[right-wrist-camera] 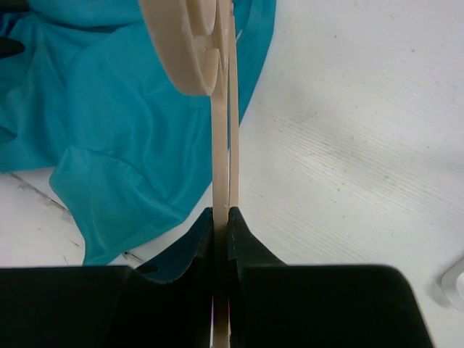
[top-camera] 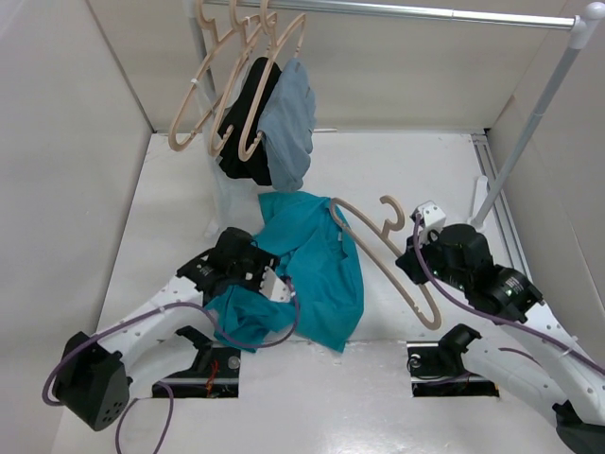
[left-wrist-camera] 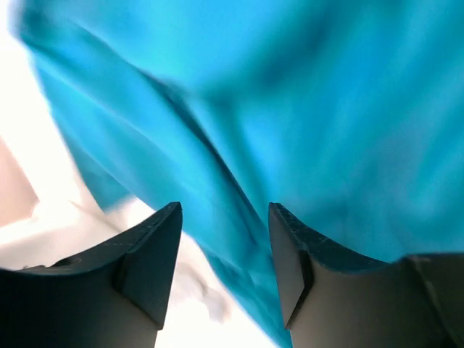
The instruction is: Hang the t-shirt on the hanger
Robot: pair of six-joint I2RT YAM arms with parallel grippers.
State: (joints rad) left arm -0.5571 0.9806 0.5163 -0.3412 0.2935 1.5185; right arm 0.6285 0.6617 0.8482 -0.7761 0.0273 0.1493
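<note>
Sprawling across the white table (top-camera: pixel 425 170), the t-shirt (top-camera: pixel 321 274) lies between white walls (top-camera: pixel 57 142).

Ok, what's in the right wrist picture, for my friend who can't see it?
The right claw is pinched shut on the tan hanger, seen edge-on. The teal t-shirt lies crumpled on the white table, at the picture's left side.

Clothes rail with spare hangers and two hung garments above a white table (top-camera: pixel 142 218)

A metal clothes rail (top-camera: pixel 406 11) crosses well beyond the right gripper (right-wrist-camera: pixel 221 212), its slanted post (top-camera: pixel 529 132) just past it. Far ahead of the left gripper (left-wrist-camera: pixel 225 217) hang three empty beige hangers (top-camera: pixel 203 95), then a black garment (top-camera: pixel 244 118) touching a grey-blue garment (top-camera: pixel 291 123).
</note>
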